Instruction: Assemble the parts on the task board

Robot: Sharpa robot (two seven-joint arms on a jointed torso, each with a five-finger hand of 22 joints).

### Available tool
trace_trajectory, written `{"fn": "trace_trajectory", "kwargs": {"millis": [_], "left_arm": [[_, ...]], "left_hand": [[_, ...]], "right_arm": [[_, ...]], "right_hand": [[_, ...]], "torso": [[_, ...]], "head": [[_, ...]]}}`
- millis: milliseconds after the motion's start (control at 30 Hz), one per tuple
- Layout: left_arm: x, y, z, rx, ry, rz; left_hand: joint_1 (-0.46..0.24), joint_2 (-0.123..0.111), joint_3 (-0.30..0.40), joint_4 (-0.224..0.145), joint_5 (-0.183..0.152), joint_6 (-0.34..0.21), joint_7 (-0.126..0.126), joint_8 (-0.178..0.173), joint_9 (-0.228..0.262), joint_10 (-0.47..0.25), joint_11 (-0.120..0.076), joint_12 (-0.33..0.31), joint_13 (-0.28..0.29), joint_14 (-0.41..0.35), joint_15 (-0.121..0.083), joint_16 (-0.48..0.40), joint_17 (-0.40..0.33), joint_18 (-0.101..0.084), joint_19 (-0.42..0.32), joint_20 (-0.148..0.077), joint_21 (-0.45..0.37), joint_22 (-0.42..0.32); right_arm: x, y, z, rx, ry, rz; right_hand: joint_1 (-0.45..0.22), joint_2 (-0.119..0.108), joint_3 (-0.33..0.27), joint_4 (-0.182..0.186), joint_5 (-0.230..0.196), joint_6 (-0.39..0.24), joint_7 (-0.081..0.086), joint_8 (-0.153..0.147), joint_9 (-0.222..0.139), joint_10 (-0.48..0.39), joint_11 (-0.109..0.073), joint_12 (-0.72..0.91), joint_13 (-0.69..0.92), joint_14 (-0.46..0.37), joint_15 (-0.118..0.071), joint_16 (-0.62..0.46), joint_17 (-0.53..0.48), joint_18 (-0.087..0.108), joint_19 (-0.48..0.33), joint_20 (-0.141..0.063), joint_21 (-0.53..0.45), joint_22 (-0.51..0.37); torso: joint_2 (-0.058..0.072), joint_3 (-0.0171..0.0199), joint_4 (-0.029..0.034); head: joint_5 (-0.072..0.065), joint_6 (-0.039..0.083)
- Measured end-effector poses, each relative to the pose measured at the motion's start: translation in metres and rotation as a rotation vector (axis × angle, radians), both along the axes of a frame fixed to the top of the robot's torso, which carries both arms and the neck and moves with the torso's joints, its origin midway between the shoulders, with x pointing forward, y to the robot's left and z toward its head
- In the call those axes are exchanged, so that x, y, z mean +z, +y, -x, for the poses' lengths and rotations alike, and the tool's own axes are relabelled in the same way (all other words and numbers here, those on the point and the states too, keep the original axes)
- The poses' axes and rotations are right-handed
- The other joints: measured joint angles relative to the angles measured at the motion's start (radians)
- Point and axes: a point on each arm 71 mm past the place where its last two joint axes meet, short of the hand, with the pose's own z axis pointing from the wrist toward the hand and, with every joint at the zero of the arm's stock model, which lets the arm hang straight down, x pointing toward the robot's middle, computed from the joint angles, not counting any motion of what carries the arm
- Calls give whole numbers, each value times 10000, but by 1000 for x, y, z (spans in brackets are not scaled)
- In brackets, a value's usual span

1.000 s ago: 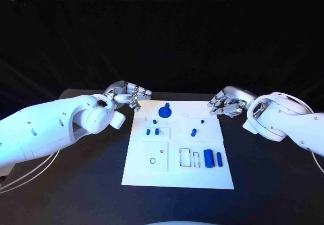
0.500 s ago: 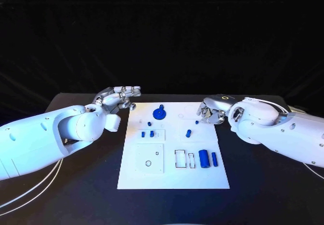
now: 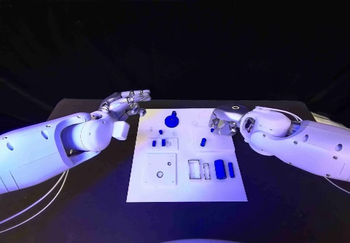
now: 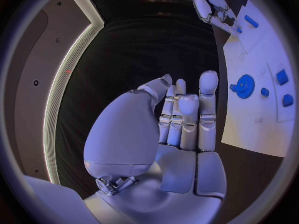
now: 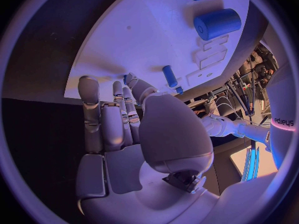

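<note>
task board [image 3: 186,190] flat mid-table, near edge bare. thick blue cylinder [image 3: 219,168] and thin blue rod [image 3: 231,169] lying toward its right edge, short blue pegs [image 3: 158,143] toward the left, blue gear [image 3: 171,121] near far edge. right hand [image 3: 222,123] over board's far right edge, fingers curled down, holding nothing. left hand [image 3: 125,105] off far left corner, fingers extended, empty.
</note>
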Motion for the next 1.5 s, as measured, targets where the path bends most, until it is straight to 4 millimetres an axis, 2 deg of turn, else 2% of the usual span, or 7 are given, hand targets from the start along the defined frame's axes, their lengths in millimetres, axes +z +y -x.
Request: {"fn": "trace_trajectory", "kwargs": {"millis": [133, 500, 667, 800, 900, 1100, 1500], "left_arm": [[0, 0, 0, -1, 7, 12], [0, -1, 1, -34, 14, 25], [0, -2, 1, -53, 21, 29], [0, -3, 1, -66, 24, 30], [0, -3, 1, -70, 25, 28], [0, -2, 1, -64, 28, 19], [-1, 0, 0, -17, 49, -13]], "left_hand": [[0, 0, 0, 0, 0, 0, 0, 0, 0, 0, 0, 68, 10, 0, 0, 0, -11, -2, 0, 0, 0, -25], [0, 0, -27, -27, 0, -1, 0, 0, -2, -1, 1, 69, 21, 0, 1, -41, -46, -1, 0, 0, -57, -56], [0, 0, -27, -27, 0, -1, 0, 0, -2, -2, 1, 69, 21, 1, 1, -41, -46, -1, 0, 0, -57, -62], [1, 0, -27, -27, 0, -1, 0, 0, -2, -2, 1, 69, 35, 1, 1, -41, -46, -1, 0, 0, -116, -62], [30, 30, -27, -27, 0, -1, 0, -1, -2, -2, 1, 112, 35, 1, 1, -41, -59, -2, 0, 0, -116, -82], [40, 40, -27, -27, 0, -1, 0, 0, -3, -20, 19, 116, 34, 1, 2, -40, -59, -2, 1, 0, -116, -83], [40, 40, -54, -55, 0, -1, 0, -1, -4, -39, 38, 116, 58, 0, 3, -40, -88, -1, 1, 0, -153, -110]], "right_arm": [[-3, 2, 0, 44, 88, 100], [-5, 7, -2, 84, 95, 488], [-6, 10, -2, 95, 2, 640], [-7, 11, -2, 91, -90, 730], [-7, 12, -1, 91, -159, 743], [-9, 10, 2, 64, -343, 644], [-8, 1, 11, -64, -737, 106]], "right_hand": [[0, 0, 316, -46, -269, 87, -16, -38, 0, 38, -37, 0, -144, 0, 0, 0, 28, -1, 36, -35, 0, 7], [0, 0, 828, -89, -313, 518, -122, -58, 55, 336, -163, 1, -397, 26, -27, 58, 95, -1, 151, -77, 89, 258], [-4, 4, 1050, -99, -316, 726, -154, 31, 80, 536, -215, 1, -460, 36, -36, 58, 96, -1, 252, -140, 200, 406], [-83, 80, 1209, -113, -339, 811, -199, 38, 136, 657, -250, -1, -500, 72, -73, 117, 170, -1, 339, -158, 312, 601], [-110, 107, 1240, -87, -351, 869, -161, 35, 145, 732, -233, -7, -526, 36, -109, 116, 185, 0, 412, -160, 382, 700], [-150, 145, 1280, -100, -353, 905, -195, 82, 153, 819, -249, -65, -554, 35, -108, 116, 191, 0, 481, -158, 466, 844], [-201, 93, 1307, -72, -392, 918, -198, 128, 209, 858, -217, -65, -539, 35, -108, 116, 163, -1, 592, -121, 633, 1057]], "torso": [[-2, -2, 6], [-7, -9, 0], [-7, -9, 0], [-10, -9, 0], [-11, -8, 0], [-14, -2, 0], [-22, 3, -12]], "head": [[-10, -22], [12, -81], [2, -103], [-12, -119], [-22, -128], [-31, -139], [-34, -137]]}}
